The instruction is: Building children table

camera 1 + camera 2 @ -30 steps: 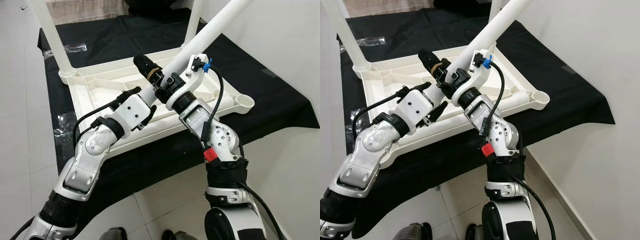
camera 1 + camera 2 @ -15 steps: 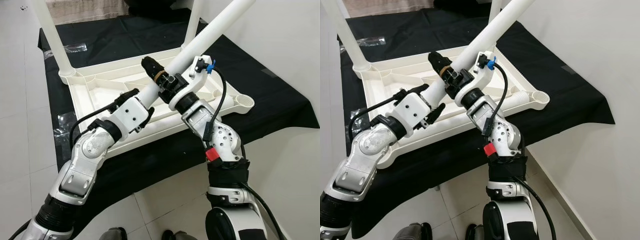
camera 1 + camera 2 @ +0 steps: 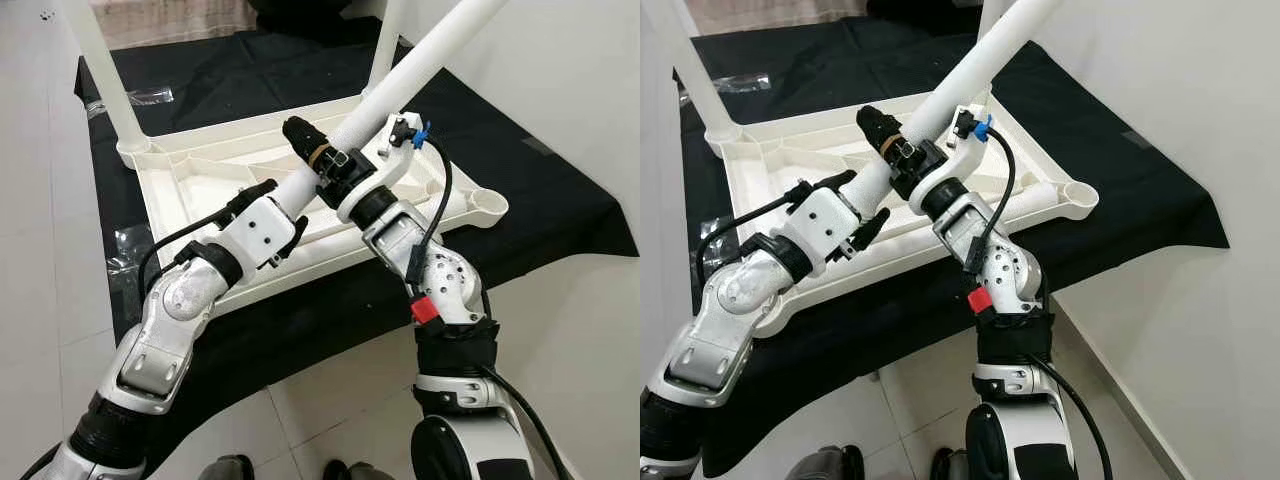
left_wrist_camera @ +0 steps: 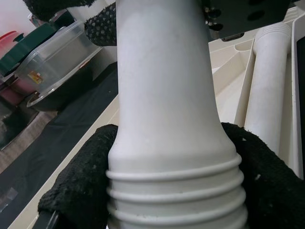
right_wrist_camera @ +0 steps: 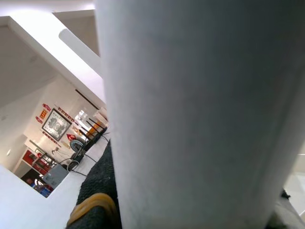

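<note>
Currently, item one: white plastic tabletop point(image 3: 215, 180), upside down on a black cloth point(image 3: 520, 190) spread over a table, ribbed underside up. Two white legs point(image 3: 100, 60) stand upright in its far corner sockets; the near right socket point(image 3: 490, 203) is open. Item two: loose white leg point(image 3: 420, 70), held slanting above the tabletop. Left hand point(image 4: 176, 191) is clamped around the leg's threaded lower end, black padded fingers point(image 4: 78, 186) on both sides. Right hand point(image 3: 320, 160) is closed on the same leg just above, fingers wrapped about it.
</note>
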Robot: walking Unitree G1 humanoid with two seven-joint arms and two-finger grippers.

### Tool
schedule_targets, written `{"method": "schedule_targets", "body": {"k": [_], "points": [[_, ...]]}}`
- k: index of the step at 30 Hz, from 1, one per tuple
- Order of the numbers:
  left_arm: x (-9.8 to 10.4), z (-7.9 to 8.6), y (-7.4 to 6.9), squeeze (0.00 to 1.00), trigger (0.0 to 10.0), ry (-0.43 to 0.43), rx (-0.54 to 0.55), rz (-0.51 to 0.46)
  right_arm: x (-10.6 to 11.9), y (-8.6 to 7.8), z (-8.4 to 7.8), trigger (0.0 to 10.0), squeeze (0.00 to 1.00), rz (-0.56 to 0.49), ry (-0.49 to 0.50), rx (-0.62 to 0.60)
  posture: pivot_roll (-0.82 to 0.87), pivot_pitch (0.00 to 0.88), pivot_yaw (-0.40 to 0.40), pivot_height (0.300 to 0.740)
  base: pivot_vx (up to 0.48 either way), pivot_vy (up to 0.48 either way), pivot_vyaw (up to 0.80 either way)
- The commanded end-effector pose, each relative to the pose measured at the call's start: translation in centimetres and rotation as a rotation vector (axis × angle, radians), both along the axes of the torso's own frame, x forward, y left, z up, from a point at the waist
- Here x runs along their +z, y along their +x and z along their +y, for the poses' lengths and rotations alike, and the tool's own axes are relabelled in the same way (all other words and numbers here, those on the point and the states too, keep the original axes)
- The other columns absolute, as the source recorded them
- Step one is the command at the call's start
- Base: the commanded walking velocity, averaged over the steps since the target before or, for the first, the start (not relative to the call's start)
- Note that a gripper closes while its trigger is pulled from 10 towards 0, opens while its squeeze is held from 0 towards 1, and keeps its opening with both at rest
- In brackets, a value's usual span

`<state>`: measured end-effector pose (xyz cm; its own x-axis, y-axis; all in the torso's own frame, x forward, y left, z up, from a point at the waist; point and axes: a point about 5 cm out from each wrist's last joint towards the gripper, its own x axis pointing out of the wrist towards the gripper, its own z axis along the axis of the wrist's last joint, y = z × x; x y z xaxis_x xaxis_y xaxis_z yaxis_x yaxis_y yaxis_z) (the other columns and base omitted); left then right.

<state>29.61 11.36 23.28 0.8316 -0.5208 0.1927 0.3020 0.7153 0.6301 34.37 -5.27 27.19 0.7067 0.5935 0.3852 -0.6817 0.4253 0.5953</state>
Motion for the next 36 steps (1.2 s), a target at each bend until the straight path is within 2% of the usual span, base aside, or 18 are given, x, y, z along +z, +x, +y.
{"method": "schedule_targets", "body": {"k": [1,3,4,8,10,12,13,18,19,22,23,25,27,29,30,33,36], "points": [[-0.9,0.4,-0.1,0.00,10.0,-0.005,0.011,0.052,0.4,-0.5,0.3,0.0,0.00,-0.022,0.040,0.022,0.09,0.125,-0.100,0.740,0.000,0.000,0.00],[-0.9,0.4,-0.1,0.00,10.0,-0.005,0.011,0.052,0.4,-0.5,0.3,0.0,0.00,-0.022,0.040,0.022,0.09,0.125,-0.100,0.740,0.000,0.000,0.00],[-1.2,0.5,0.0,1.00,10.0,-0.013,0.009,0.075,0.5,-0.4,0.3,0.0,0.00,-0.026,0.041,0.019,0.09,0.122,-0.099,0.740,0.000,0.000,0.00],[-1.7,1.0,0.1,1.00,10.0,-0.011,0.028,0.105,1.1,-0.4,0.0,0.0,0.00,-0.047,0.048,0.009,0.09,0.117,-0.097,0.740,0.000,0.000,0.00],[-2.2,1.2,0.1,1.00,10.0,0.031,0.026,0.123,1.5,-0.5,-0.2,0.0,0.00,-0.062,0.051,0.005,0.09,0.116,-0.096,0.740,0.000,0.000,0.00],[-2.2,1.2,0.1,1.00,10.0,0.031,0.026,0.123,1.5,-0.5,-0.2,0.0,0.00,-0.062,0.051,0.005,0.09,0.116,-0.096,0.740,0.000,0.000,0.00],[-2.3,1.3,0.1,0.00,10.0,0.033,0.027,0.126,1.7,-0.5,-0.3,0.0,0.00,-0.067,0.055,0.005,0.08,0.113,-0.098,0.740,0.000,0.000,0.00],[-2.7,1.9,-0.1,0.00,10.0,0.031,0.055,0.136,2.2,-0.5,-0.5,0.0,0.00,-0.089,0.055,-0.008,0.08,0.112,-0.098,0.740,0.000,0.000,0.00],[-3.0,2.4,-0.4,0.00,10.0,0.035,0.074,0.147,2.5,-0.5,-0.8,1.5,0.00,-0.101,0.048,-0.026,0.08,0.111,-0.098,0.740,0.000,0.000,0.00],[-3.5,2.9,-0.9,0.00,10.0,0.028,0.096,0.169,3.0,-0.3,-1.3,1.5,0.00,-0.135,0.012,-0.087,0.09,0.111,-0.099,0.740,0.000,0.000,0.00],[-4.5,3.3,-1.9,0.00,10.0,0.005,0.117,0.216,3.6,-0.2,-1.9,10.0,0.00,-0.178,-0.023,-0.136,0.09,0.111,-0.101,0.740,0.000,0.000,0.00],[-4.9,3.4,-2.2,0.00,10.0,-0.001,0.125,0.233,3.8,-0.2,-2.1,10.0,0.00,-0.192,-0.032,-0.148,0.09,0.111,-0.101,0.740,0.000,0.000,0.00],[-5.7,3.5,-3.1,0.00,10.0,-0.051,0.144,0.281,3.9,-0.2,-2.6,10.0,0.00,-0.221,-0.076,-0.194,0.09,0.112,-0.103,0.740,0.000,0.000,0.00],[-6.0,3.5,-3.3,0.00,10.0,-0.065,0.147,0.292,3.9,-0.1,-2.8,10.0,0.00,-0.231,-0.098,-0.210,0.08,0.113,-0.104,0.740,0.000,0.000,0.00],[-6.0,3.5,-3.7,0.00,10.0,-0.110,0.163,0.301,3.8,-0.1,-3.1,10.0,0.00,-0.253,-0.139,-0.256,0.09,0.112,-0.105,0.740,0.000,0.000,0.00],[-5.7,3.2,-4.5,0.00,10.0,-0.185,0.176,0.290,3.3,-0.1,-3.6,10.0,0.00,-0.279,-0.205,-0.316,0.09,0.110,-0.109,0.740,0.000,0.000,0.27],[-5.5,3.0,-5.0,0.00,10.0,-0.213,0.181,0.277,3.2,-0.1,-3.9,10.0,0.00,-0.289,-0.229,-0.343,0.09,0.109,-0.113,0.740,0.000,0.000,0.80]]}}
